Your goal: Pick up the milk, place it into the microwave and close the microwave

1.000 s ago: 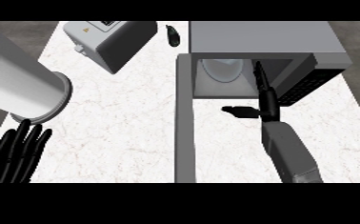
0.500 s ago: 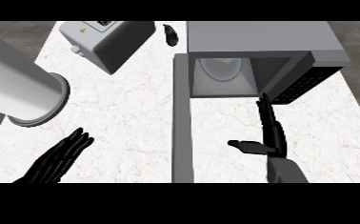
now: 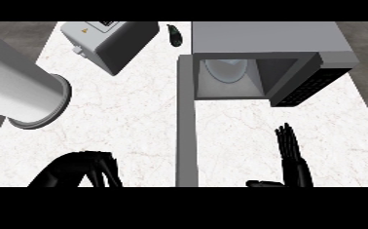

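The microwave (image 3: 266, 38) stands at the upper right with its cavity facing me. Its door (image 3: 187, 140) is swung open and runs as a grey strip down the middle of the counter. Inside the cavity sits a pale rounded shape (image 3: 226, 69); I cannot tell whether it is the milk. My right hand (image 3: 291, 160) is low at the right, in front of the cavity and right of the door, fingers straight up and thumb out, holding nothing. My left hand (image 3: 79, 169) shows at the lower left, left of the door, its fingers hanging loosely and holding nothing.
A white toaster (image 3: 108, 40) lies tilted at the upper left. A large grey cylinder (image 3: 32, 94) juts in from the left edge. A small dark object (image 3: 174, 34) rests by the microwave's back left corner. Marble counter (image 3: 122, 121) spreads between them.
My right hand has drawn back out of the microwave toward the lower edge. My left hand has moved rightward and turned, its fingers now hanging down.
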